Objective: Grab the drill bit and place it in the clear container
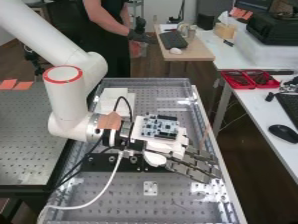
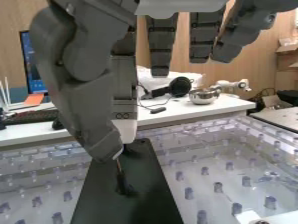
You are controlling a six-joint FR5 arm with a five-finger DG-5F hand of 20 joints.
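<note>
Dark grey fingers [image 1: 189, 172] held thin dark drill bit [image 2: 120, 175] narrowly pinched, near-upright, over flat black rectangular plate [image 2: 100, 202].

the white fairino fr5 arm [image 1: 48, 37] slants in from eleven o'clock and bends downward; its dg-5f hand [image 1: 191, 168] points toward four o'clock, thumb [image 2: 74, 87] and one finger [image 2: 124, 95] pinching, other fingers [image 2: 161, 45] fairly straight.
</note>
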